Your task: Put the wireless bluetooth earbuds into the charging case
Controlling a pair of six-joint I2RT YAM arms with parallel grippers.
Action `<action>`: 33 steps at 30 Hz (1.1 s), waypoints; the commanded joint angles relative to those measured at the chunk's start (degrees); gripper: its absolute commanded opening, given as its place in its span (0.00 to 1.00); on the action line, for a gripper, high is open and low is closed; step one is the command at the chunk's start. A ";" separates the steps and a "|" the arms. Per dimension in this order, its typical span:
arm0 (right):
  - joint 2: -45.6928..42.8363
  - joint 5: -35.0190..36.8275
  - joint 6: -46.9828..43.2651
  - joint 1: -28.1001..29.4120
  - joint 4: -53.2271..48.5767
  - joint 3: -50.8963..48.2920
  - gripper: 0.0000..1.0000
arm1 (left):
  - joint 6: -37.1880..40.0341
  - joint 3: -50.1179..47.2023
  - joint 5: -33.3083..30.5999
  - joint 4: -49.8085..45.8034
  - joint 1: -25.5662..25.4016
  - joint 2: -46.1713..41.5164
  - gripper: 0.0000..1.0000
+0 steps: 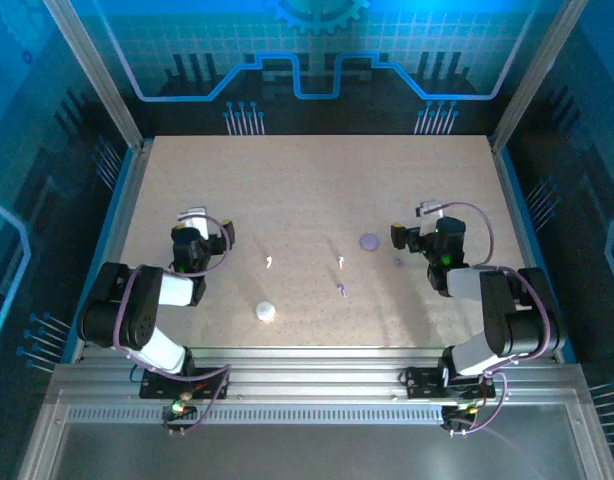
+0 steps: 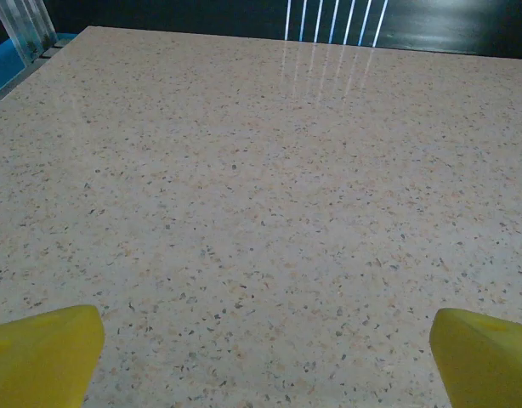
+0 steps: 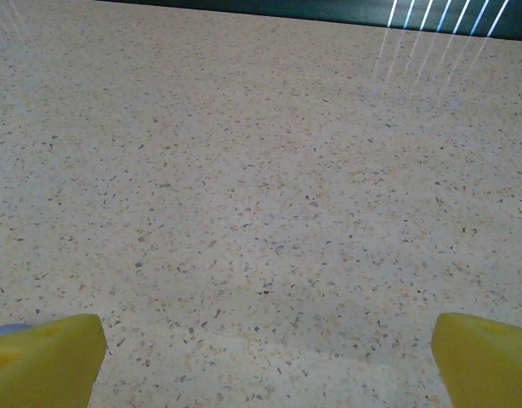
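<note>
- Top external: white earbuds (image 1: 270, 263) and purple earbuds (image 1: 341, 289) lie loose mid-frame, outside the white case (image 1: 264, 312) and purple case (image 1: 368, 241).
- Left pincer (image 2: 265, 353), right pincer (image 3: 265, 353): open, empty; all inserting remains.

Far half of the table (image 1: 317, 175): bare from the left rail to the right rail, a wide passage.
Ahead of the left gripper (image 2: 261, 361): unbroken speckled top to the far edge, seen between widely spread fingers.
Ahead of the right gripper (image 3: 261, 361): likewise bare.
Middle: white earbuds (image 1: 270, 263), purple earbuds (image 1: 342, 289) and the purple charging case (image 1: 368, 241) lie scattered, well apart, with gaps between.
Near middle: white charging case (image 1: 264, 312), apart from the left arm (image 1: 137, 310).
Sides: upright frame posts (image 1: 92, 70) at the far corners.
</note>
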 commanded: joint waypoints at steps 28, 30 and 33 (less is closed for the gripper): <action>-0.06 0.06 -0.56 0.25 1.46 -0.03 1.00 | 1.32 1.64 4.64 -1.21 0.31 -0.64 0.99; -0.10 0.08 -0.62 0.24 1.46 -0.03 1.00 | 1.32 1.66 4.60 -1.25 0.31 -0.64 0.99; 0.02 0.06 -0.61 0.22 1.42 -0.03 1.00 | 1.32 1.70 4.67 -1.28 0.31 -0.63 0.99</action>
